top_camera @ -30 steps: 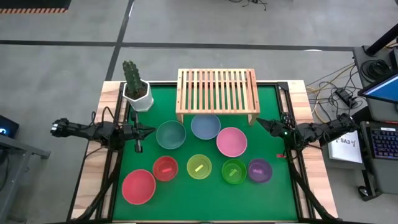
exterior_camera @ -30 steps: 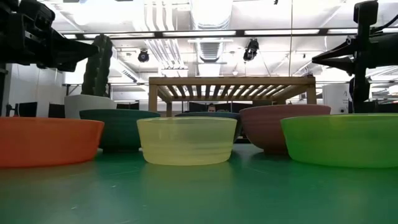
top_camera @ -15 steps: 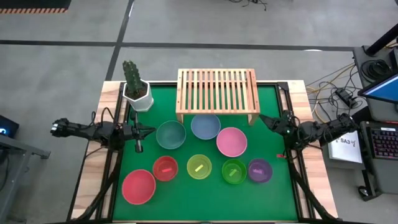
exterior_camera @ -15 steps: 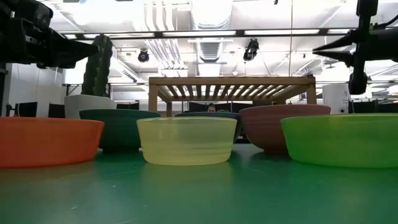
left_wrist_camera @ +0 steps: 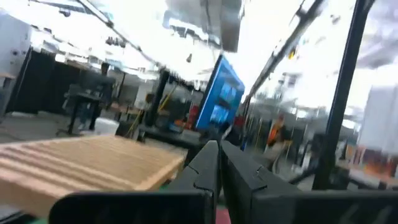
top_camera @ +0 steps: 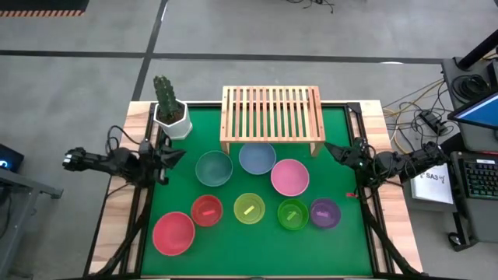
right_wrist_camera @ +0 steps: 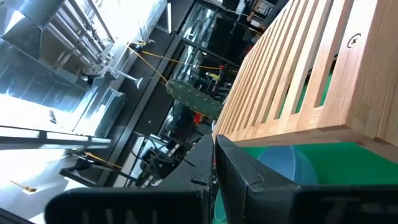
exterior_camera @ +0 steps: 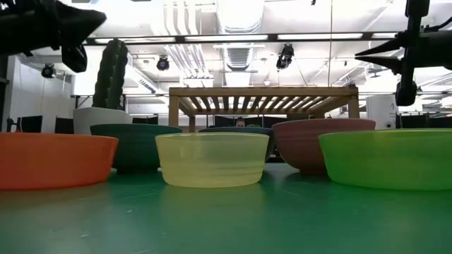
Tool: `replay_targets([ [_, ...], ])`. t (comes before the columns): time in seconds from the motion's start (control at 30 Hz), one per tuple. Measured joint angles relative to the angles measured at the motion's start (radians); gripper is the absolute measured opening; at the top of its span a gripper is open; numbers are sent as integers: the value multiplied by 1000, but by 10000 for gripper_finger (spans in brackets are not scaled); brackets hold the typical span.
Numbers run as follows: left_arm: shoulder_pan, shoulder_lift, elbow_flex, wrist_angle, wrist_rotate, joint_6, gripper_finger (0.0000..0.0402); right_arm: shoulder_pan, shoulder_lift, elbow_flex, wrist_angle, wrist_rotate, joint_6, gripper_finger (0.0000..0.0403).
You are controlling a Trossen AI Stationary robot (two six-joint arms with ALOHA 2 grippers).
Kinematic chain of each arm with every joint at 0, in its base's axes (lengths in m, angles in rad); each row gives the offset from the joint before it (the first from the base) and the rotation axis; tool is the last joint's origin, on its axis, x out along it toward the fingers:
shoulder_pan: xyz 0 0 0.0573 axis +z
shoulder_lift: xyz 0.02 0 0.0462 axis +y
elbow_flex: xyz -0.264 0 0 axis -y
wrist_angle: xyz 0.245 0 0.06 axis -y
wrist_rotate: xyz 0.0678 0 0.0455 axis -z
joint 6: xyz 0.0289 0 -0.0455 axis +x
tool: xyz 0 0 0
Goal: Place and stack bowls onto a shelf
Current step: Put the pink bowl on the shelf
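Observation:
Eight bowls stand open side up on the green mat. In the far row are the teal bowl (top_camera: pixel 214 168), blue bowl (top_camera: pixel 257 158) and pink bowl (top_camera: pixel 289 176). In the near row are the red-pink bowl (top_camera: pixel 173 233), red bowl (top_camera: pixel 207 210), yellow bowl (top_camera: pixel 249 208), green bowl (top_camera: pixel 292 214) and purple bowl (top_camera: pixel 324 212). The light-wood shelf (top_camera: pixel 272 117) stands on its legs at the far edge, nothing on it. My left gripper (top_camera: pixel 180 152) is shut and hovers left of the teal bowl. My right gripper (top_camera: pixel 327 148) is shut and hovers by the shelf's right leg.
A white pot with a cactus (top_camera: pixel 171 113) stands at the far left corner, close to my left gripper. The low view shows my left gripper (exterior_camera: pixel 99 17) and right gripper (exterior_camera: pixel 361 55) well above the bowl rims. Bare mat (top_camera: pixel 257 253) lies along the near edge.
My left gripper has risen and swung a little toward the far edge, its fingers tipping upward. My right gripper rose slightly earlier in the second and is still moving. The bowls and shelf have kept their places.

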Motion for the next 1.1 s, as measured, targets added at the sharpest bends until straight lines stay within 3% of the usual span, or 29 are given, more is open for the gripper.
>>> replay_targets([
  [0.1, 0, 3, 0, 32, 0, 0, 0, 0, 0, 0, -2, -17, 17, 9],
  [0.2, -1, 3, 0, 42, -1, -1, 0, 2, 0, 0, -10, -150, 179, 9],
  [0.37, -1, 3, 0, 66, -2, 3, 0, 2, 0, 0, 44, -274, 290, 9],
  [0.63, 0, 3, 0, 97, -3, 48, 0, 3, 43, 0, 218, -634, 984, 9],
  [0.77, 0, 3, 0, 103, -3, 62, 0, 3, 94, 0, 235, -653, 1285, 9],
  [0.87, 0, 3, 0, 103, -3, 67, 0, 4, 143, 0, 292, -689, 1321, 9],
  [0.97, 0, 3, 0, 103, -3, 67, 0, 5, 178, 0, 319, -815, 1300, 9],
  [1.1, 0, 3, 0, 103, -3, 66, 0, 5, 196, 0, 256, -931, 1071, 9],
])
